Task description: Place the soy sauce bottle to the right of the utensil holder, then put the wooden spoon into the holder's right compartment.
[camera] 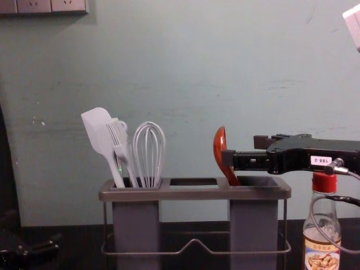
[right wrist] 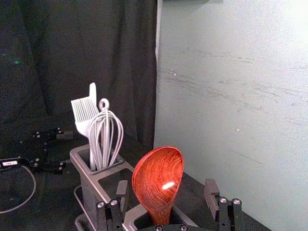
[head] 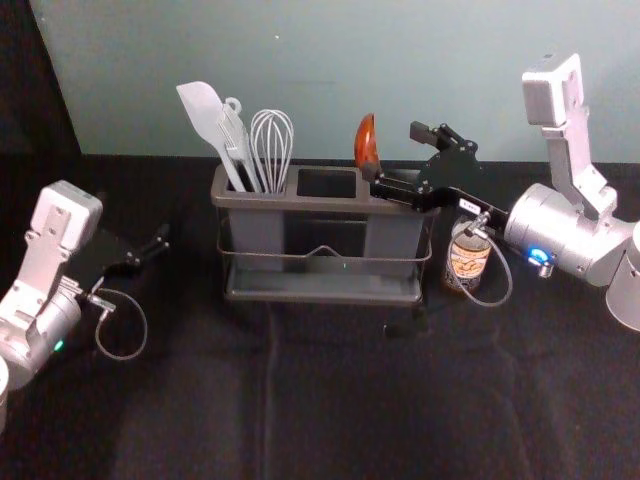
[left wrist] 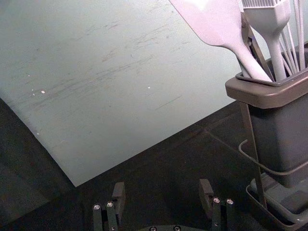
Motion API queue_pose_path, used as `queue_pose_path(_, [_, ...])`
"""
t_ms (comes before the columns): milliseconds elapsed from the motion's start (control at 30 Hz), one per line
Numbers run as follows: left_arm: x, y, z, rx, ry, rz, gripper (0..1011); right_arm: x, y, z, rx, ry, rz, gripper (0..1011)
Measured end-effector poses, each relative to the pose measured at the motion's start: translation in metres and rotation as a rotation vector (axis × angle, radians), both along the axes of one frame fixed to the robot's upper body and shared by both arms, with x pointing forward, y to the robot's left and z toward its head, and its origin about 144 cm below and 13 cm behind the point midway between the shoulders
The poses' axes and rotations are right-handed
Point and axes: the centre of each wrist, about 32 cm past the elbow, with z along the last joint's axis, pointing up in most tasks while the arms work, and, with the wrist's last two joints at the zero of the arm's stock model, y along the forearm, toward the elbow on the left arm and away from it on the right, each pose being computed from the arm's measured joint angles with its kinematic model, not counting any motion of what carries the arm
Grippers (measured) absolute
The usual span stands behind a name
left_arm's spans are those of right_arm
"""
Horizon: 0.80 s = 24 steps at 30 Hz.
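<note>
Apparently a robotics lab: robot arms [head: 555, 232], black-draped table [head: 340, 410], dark curtain [right wrist: 86, 53], scuffed wall [camera: 191, 73], sockets [camera: 34, 5].

The soy sauce bottle [head: 469, 258] stands right of the utensil holder [head: 300, 203], the right gripper [head: 393, 152] by the spoon [head: 366, 142].

Glossy grained-wood spoon [right wrist: 156, 178], smooth matt plastic-looking spatula [head: 203, 112], shiny clear bottle [camera: 329, 223], creased matt cloth [head: 340, 400]
</note>
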Motion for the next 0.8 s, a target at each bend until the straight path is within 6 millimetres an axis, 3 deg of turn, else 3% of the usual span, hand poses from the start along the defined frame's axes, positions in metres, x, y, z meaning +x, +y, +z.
queue_pose_path(367, [0.000,0.000,0.000,0.000,0.000,0.000,1005,0.000,0.000,0.000,0.000,-0.001,0.000,1003])
queue_pose_path(800, [0.000,0.000,0.000,0.000,0.000,0.000,1005,-0.014,0.003,0.021,0.009,-0.077,-0.011,1002])
